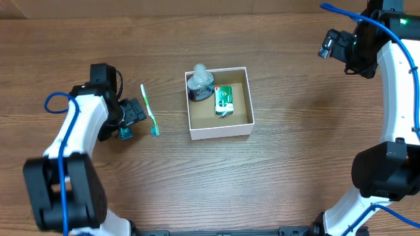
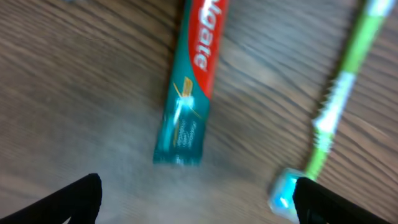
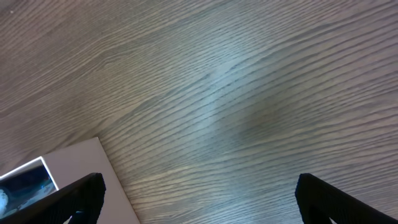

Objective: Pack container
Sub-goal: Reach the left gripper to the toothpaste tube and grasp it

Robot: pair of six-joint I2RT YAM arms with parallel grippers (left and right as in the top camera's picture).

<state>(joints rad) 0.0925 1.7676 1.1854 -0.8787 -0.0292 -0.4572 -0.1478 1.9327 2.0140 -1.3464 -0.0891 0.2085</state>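
Note:
The container (image 1: 220,131), a white square box with a brown inside, sits at the table's middle. It holds a dark bottle with a clear cap (image 1: 199,84) and a green packet (image 1: 224,99). A green and white toothbrush (image 1: 149,110) lies left of it. My left gripper (image 1: 134,115) is open and empty, hovering over a red and teal toothpaste tube (image 2: 189,81) beside the toothbrush (image 2: 336,99). The tube's teal end (image 1: 125,134) shows under the gripper. My right gripper (image 1: 331,44) is open and empty, high at the far right. Its wrist view shows a container corner (image 3: 74,174).
The table is brown wood grain (image 3: 249,93). Blue cables run along both arms.

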